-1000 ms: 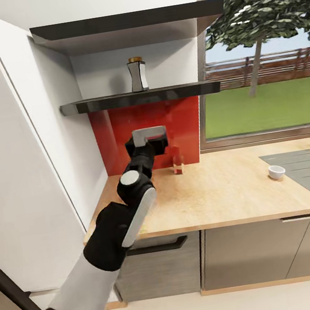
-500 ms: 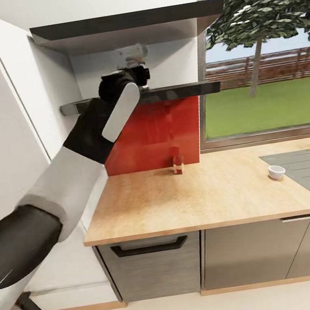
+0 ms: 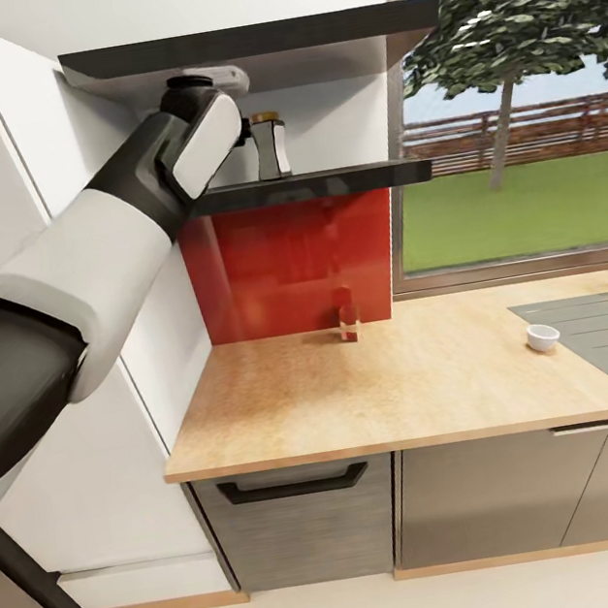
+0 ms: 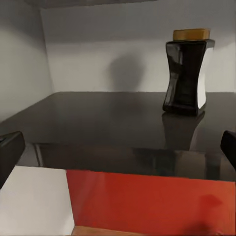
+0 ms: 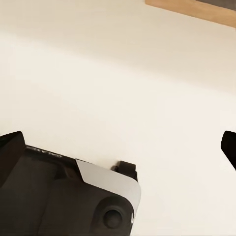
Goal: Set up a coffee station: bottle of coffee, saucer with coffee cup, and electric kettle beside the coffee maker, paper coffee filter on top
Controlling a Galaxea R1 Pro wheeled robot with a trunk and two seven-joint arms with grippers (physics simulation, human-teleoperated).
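Up at the shelf (image 3: 343,181), the left arm (image 3: 118,245) reaches to the level of the dark board, its wrist just beside the coffee bottle (image 3: 269,145) without touching it. In the left wrist view the bottle (image 4: 188,71) stands upright on the glossy black shelf (image 4: 98,118), dark and waisted with a brown lid, and the left gripper (image 4: 118,147) is spread wide, one fingertip (image 4: 9,150) at each edge of the picture, nothing between them. Below, on the wooden desk (image 3: 405,386), a small red bottle (image 3: 349,320) stands against the red wall panel (image 3: 287,258), and a white cup (image 3: 542,336) sits well apart from it, beside the sink (image 3: 604,335). The right gripper (image 5: 118,142) is also spread wide and empty, above a pale floor (image 5: 123,73).
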